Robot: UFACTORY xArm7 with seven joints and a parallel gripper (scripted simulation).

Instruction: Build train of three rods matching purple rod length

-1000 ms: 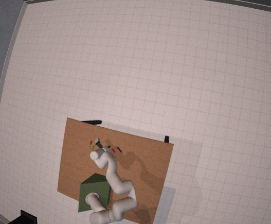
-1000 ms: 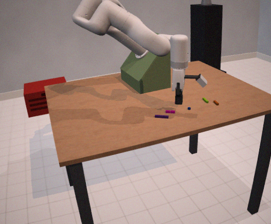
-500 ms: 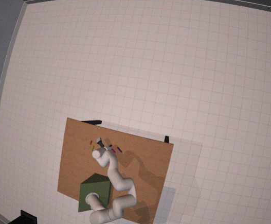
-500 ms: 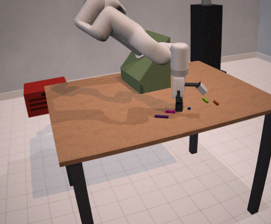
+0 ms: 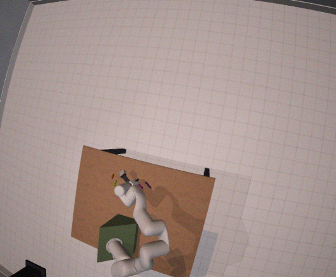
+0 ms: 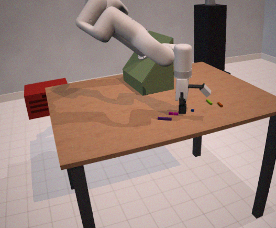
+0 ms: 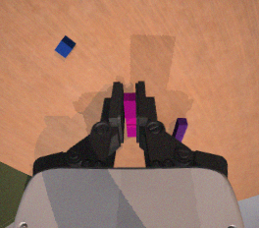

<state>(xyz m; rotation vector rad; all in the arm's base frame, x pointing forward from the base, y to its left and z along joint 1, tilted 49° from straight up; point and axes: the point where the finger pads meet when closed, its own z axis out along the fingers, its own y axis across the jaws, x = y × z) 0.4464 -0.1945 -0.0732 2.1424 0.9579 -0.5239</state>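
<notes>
My gripper is shut on a magenta rod, low over the table. In the exterior view the fingers hide this rod. Two more magenta rods lie end to end beside the fingertips, in line with the held rod in the wrist view. Whether the held rod touches them or the table, I cannot tell. The purple rod lies off to their side. A blue rod lies apart on the gripper's other side.
A lime rod and an orange rod lie farther off on the wooden table. The green base block stands behind the arm.
</notes>
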